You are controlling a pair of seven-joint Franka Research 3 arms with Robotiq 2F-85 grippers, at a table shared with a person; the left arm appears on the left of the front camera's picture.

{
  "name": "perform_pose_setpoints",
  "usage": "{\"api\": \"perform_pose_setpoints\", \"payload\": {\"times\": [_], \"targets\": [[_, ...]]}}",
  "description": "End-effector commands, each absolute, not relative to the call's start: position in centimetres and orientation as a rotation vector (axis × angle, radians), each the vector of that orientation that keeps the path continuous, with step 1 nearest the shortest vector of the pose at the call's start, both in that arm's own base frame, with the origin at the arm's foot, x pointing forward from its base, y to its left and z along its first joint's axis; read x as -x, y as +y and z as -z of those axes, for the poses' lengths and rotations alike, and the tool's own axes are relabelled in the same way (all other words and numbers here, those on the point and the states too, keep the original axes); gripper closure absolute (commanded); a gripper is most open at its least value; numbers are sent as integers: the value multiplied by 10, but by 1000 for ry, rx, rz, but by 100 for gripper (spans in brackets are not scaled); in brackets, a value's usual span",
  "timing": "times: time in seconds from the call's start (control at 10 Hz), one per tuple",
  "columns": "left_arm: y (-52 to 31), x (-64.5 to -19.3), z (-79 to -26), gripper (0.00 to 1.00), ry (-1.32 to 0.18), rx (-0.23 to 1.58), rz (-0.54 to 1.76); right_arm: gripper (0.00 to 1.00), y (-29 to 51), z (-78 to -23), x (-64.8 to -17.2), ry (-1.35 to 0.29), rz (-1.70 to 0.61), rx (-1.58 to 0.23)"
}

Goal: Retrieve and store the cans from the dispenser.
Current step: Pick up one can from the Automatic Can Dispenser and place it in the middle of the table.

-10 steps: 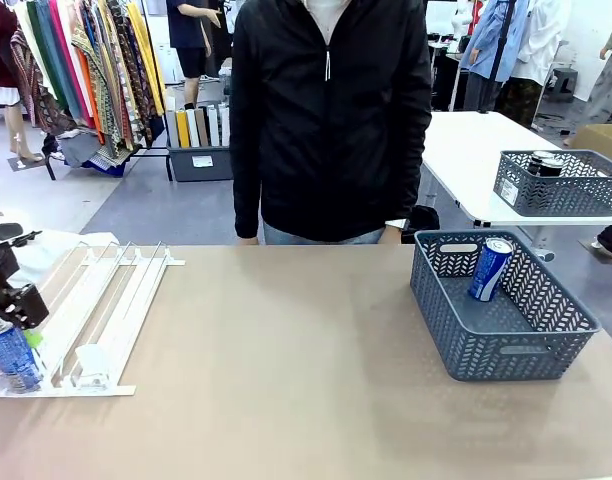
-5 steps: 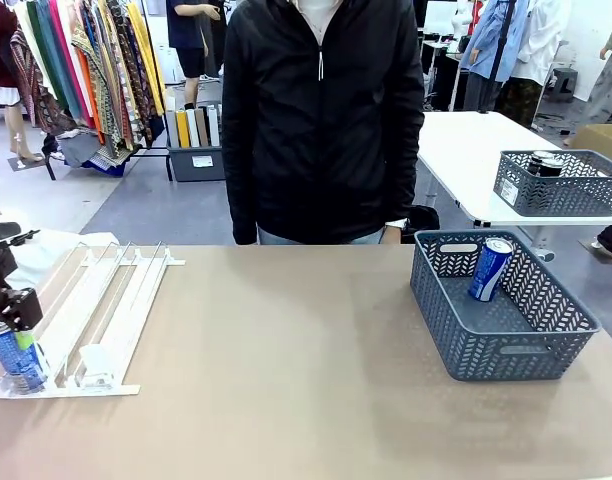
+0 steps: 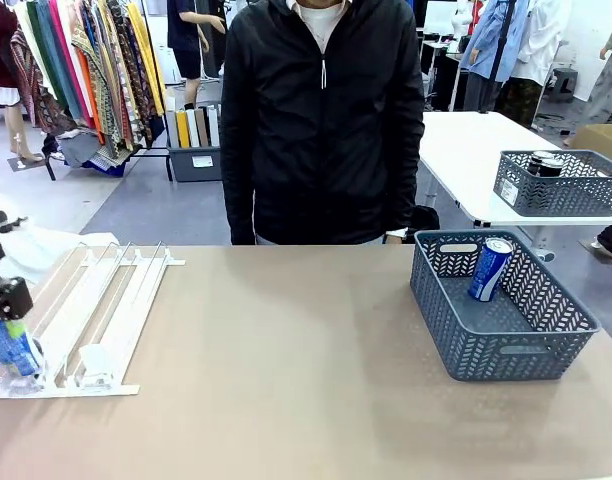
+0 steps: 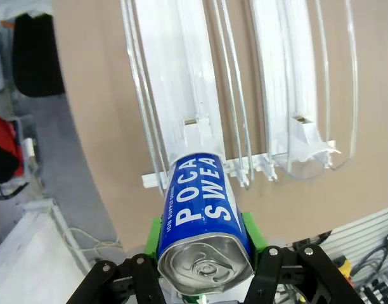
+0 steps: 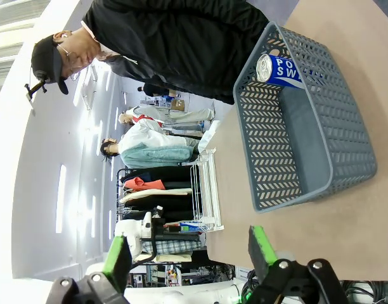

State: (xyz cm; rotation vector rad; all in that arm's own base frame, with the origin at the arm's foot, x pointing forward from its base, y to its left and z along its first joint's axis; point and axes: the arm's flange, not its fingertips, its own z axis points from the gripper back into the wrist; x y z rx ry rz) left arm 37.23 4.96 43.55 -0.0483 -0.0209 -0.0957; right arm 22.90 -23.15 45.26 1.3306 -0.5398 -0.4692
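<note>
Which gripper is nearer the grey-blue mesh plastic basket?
Right. The right gripper faces the grey-blue basket with open fingers; the left gripper is across the table at the white wire dispenser, shut on a blue drink can.

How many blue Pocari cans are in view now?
2. One blue can sits clamped in the left claw at the dispenser low end; the other can leans inside the grey basket.

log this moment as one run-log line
left gripper: shut on blue Pocari Sweat can at low end of white wire-rail dispenser | right gripper: open, empty | grey-blue mesh plastic basket: second blue can inside
</note>
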Motion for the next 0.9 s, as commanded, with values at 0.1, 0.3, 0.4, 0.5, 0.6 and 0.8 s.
{"api": "perform_pose_setpoints", "payload": {"times": [0.1, 0.3, 0.4, 0.5, 0.6, 0.8], "targets": [[54, -322, -534, 100, -227, 43, 136, 0, -232, -453, -225, -533, 450, -1322], [62, -271, -589, 100, -416, 109, 189, 0, -232, -453, -225, -533, 450, -1322], [68, -254, -601, 100, -460, 135, 214, 0, -232, -453, -225, -533, 450, -1322], [75, -248, -601, 100, -476, 158, 206, 0, -232, -453, -225, -533, 450, -1322], [83, -249, -595, 100, -469, 199, 176, 0, -232, -453, -225, -533, 450, -1322], [77, -239, -612, 100, -477, 133, 175, 0, -232, -453, -225, -533, 450, -1322]]}}
